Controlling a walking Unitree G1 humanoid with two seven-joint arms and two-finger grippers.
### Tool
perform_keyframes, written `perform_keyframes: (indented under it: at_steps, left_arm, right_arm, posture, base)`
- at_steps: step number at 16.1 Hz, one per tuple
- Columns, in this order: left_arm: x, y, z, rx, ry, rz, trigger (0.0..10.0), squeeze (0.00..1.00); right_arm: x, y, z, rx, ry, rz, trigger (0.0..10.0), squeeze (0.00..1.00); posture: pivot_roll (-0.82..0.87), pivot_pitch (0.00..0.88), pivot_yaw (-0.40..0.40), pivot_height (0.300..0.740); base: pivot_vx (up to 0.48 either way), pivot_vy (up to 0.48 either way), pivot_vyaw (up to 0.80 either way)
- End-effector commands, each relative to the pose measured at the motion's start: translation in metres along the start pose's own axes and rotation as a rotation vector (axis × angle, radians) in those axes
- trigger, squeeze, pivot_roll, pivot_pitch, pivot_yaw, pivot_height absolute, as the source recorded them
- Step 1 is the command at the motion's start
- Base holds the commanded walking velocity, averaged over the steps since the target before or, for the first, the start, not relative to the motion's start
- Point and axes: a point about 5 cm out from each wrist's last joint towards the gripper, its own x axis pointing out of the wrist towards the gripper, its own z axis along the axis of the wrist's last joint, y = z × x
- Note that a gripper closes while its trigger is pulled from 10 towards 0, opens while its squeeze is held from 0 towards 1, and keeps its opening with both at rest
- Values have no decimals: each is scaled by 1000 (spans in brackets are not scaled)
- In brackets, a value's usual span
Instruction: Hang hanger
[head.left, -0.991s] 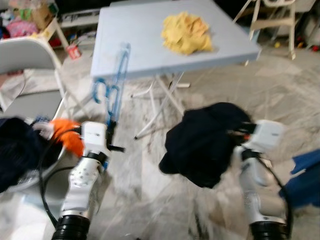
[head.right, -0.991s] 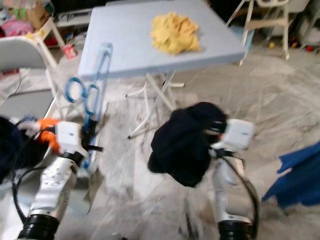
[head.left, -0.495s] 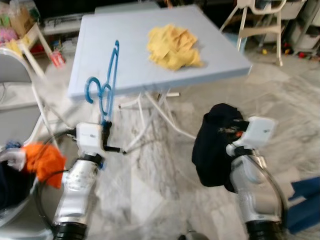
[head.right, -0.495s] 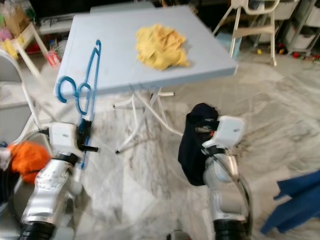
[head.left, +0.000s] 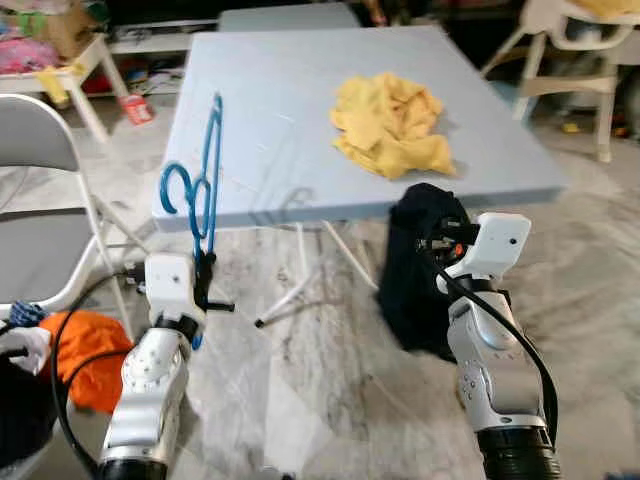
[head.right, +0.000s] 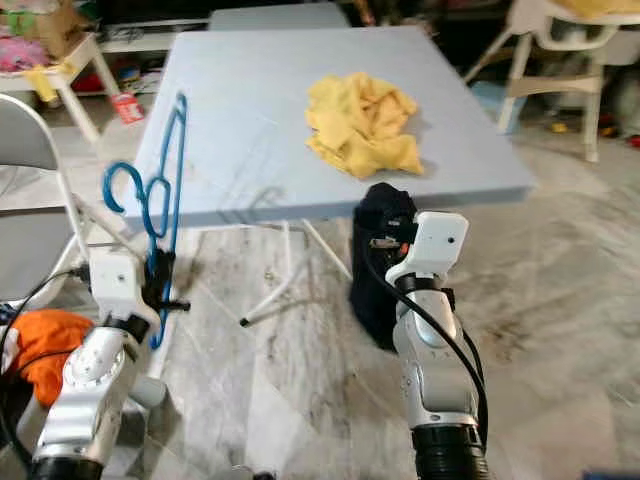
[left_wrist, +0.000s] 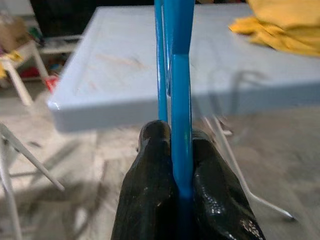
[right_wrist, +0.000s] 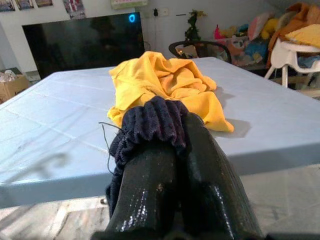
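Overhead, the left gripper (head.left: 203, 272) holds the blue hanger (head.left: 203, 170) upright before the light-blue table (head.left: 300, 110). Left wrist: fingers (left_wrist: 155, 170) pinch its bar. Right wrist: the right gripper (right_wrist: 175, 135) clamps a dark garment (right_wrist: 147, 125) near yellow cloth (right_wrist: 160, 82).

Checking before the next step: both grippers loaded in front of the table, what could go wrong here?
1. The left gripper pinches the blue hanger by one thin bar, so it may pivot or slip.
2. The dark garment, bunched in the right gripper, hangs below the light blue table edge and could snag there.
3. The yellow cloth lies close by and could get dragged.
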Motion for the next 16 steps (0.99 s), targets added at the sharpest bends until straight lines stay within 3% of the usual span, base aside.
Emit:
perform_keyframes:
  at_steps: [1, 5, 11, 16]
  left_arm:
    - [1, -6, 3, -4, -8, -20, 10000, 0]
    - [2, -3, 3, 0, 3, -15, 10000, 0]
    - [3, -6, 1, -2, 14, -22, 10000, 0]
    - [4, -8, 5, 23, -15, 3, 10000, 0]
  right_arm:
    - [0, -8, 4, -11, -22, -21, 10000, 0]
    - [1, -7, 5, -12, -33, -45, 10000, 0]
    - [0, -10, 5, -14, -36, -59, 10000, 0]
    - [7, -7, 12, -26, -49, -29, 10000, 0]
  posture:
    - [-16, 85, 20, 740]
    - [-16, 103, 41, 740]
    - [-21, 106, 38, 740]
    - [-12, 120, 19, 740]
  base:
    - [398, 266, 0]
    - [404, 258, 0]
    - [424, 0, 0]
    - [0, 0, 0]
